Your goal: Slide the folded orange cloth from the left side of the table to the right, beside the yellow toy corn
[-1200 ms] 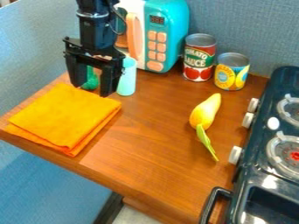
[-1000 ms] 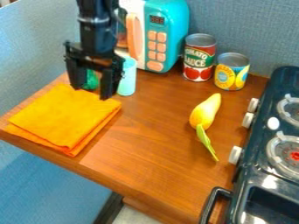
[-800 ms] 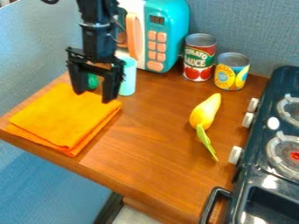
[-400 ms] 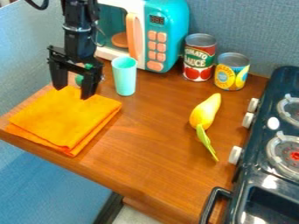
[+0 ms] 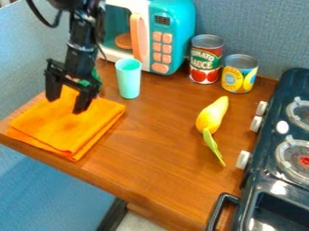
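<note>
The gripper (image 5: 64, 104) hangs at the upper left over the back part of a folded orange cloth (image 5: 62, 122). Its two fingers stand wide apart with nothing between them. A green object (image 5: 95, 81) is partly hidden behind the gripper's right side. Just right of it a mint-green cup (image 5: 128, 79) stands upright. Right of the middle, a yellow vegetable-like toy (image 5: 212, 115) with a green tip lies on the wooden counter (image 5: 158, 149).
A teal and white toy microwave (image 5: 171, 38) stands at the back. Beside it are a red tomato can (image 5: 206, 59) and a yellow can (image 5: 239, 74). A dark toy stove (image 5: 265, 189) with white knobs runs along the right edge.
The gripper has moved left and a little toward the front, from in front of the cup and green object to over the cloth. The cup is now in full view.
</note>
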Controlling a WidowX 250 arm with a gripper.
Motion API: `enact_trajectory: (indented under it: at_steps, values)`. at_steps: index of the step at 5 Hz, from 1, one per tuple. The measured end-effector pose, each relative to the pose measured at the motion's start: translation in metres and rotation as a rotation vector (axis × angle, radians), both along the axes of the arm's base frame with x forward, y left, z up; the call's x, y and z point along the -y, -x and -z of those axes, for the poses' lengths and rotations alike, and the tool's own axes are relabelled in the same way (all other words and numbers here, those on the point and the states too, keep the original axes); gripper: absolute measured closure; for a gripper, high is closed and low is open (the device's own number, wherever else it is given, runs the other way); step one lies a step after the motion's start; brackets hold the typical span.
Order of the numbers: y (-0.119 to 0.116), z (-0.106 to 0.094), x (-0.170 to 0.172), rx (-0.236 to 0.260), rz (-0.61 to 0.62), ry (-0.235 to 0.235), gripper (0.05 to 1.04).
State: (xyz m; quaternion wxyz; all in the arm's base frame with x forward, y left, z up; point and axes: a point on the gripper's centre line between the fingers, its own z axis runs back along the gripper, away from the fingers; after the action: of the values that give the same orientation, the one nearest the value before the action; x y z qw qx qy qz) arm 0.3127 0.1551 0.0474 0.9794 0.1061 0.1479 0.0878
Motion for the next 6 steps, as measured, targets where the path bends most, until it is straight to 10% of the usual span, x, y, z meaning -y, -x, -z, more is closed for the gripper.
enact_trajectory:
  at_steps: [3, 6]
  values:
    - [-0.004, 0.021, -0.012, -0.019, -0.038, -0.082, 0.079]
    - [-0.01, 0.029, 0.029, 0.048, 0.029, -0.006, 0.079]
